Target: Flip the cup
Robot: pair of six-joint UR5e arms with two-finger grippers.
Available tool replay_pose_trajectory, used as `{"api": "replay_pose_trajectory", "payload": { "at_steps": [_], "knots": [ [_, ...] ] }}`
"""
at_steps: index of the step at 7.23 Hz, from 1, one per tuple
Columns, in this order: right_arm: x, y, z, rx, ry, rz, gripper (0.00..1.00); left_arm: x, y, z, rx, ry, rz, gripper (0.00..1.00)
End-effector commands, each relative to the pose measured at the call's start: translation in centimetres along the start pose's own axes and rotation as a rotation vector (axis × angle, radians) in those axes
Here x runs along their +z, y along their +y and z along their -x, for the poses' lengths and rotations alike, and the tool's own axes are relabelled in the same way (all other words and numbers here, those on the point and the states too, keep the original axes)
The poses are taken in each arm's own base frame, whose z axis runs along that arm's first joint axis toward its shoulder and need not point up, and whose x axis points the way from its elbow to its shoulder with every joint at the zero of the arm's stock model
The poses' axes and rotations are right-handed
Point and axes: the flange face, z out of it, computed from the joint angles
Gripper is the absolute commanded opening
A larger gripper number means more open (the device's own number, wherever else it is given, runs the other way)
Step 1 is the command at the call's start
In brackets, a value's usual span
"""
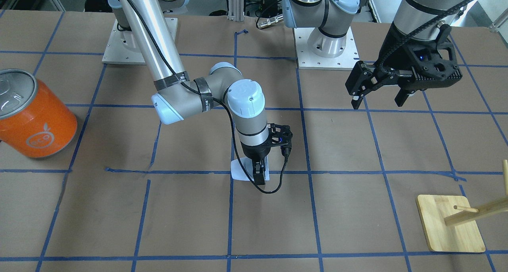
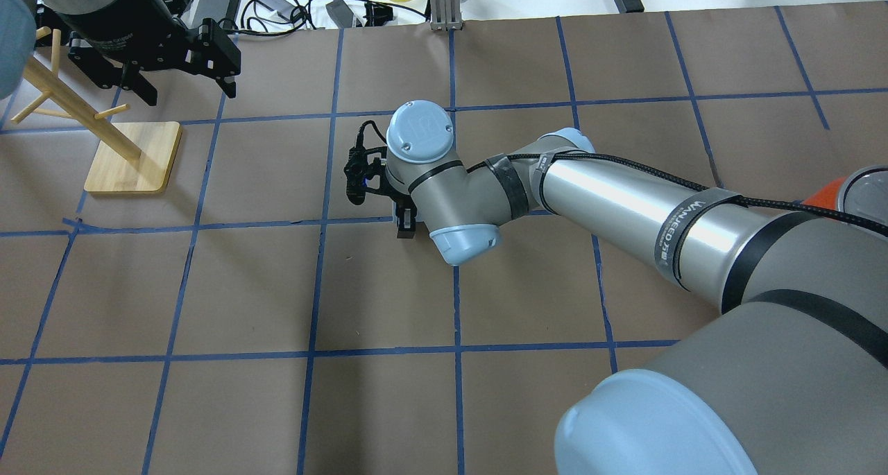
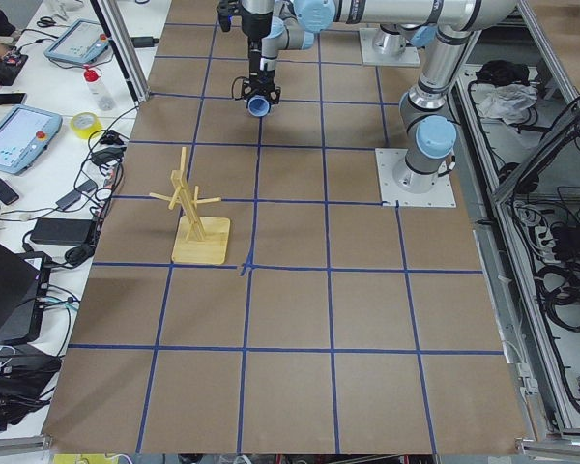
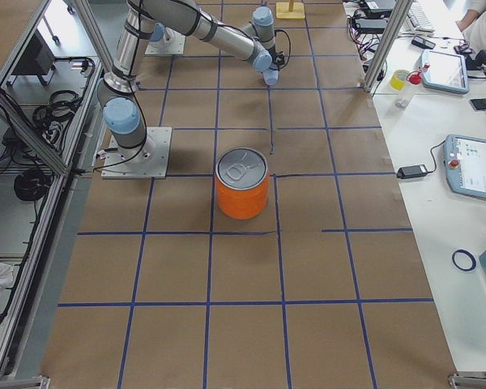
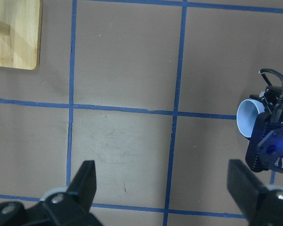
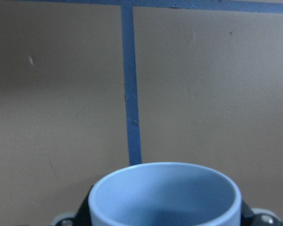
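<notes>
The cup (image 1: 239,172) is a small pale blue tumbler held in my right gripper (image 1: 260,176) near the table's middle, low over the brown paper. The gripper is shut on its sides. The cup lies on its side, with its mouth toward the robot's left. Its open rim fills the bottom of the right wrist view (image 6: 165,195) and shows in the left wrist view (image 5: 249,117). In the overhead view the right gripper (image 2: 406,224) hides the cup. I cannot tell whether the cup touches the table. My left gripper (image 1: 379,99) is open and empty, raised well away from it.
A large orange can (image 1: 37,119) with a silver lid stands at the robot's right side of the table. A wooden peg rack on a bamboo base (image 1: 450,228) stands below the left gripper (image 2: 189,90). Blue tape lines grid the paper.
</notes>
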Motion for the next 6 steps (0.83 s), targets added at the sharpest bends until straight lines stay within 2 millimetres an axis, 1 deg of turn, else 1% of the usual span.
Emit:
{"api": "replay_pose_trajectory", "payload": {
  "at_steps": [1,3,4,5,6],
  "knots": [
    [0.31,0.03,0.16,0.003,-0.006,0.002,0.0,0.01,0.0,0.01,0.001,-0.001,0.0,1.0],
    [0.5,0.04,0.19,0.009,-0.008,0.002,0.0,0.01,0.0,-0.01,-0.001,0.001,0.0,1.0],
    [0.54,0.16,0.17,0.01,-0.009,0.003,0.02,0.01,0.0,-0.01,-0.001,0.001,0.0,1.0],
    [0.6,0.11,0.3,0.015,-0.011,0.003,0.05,0.01,0.0,-0.01,0.001,0.001,0.0,1.0],
    [0.62,0.15,0.32,0.024,-0.009,0.004,0.13,0.01,0.0,-0.02,-0.001,0.002,0.0,1.0]
  ]
}}
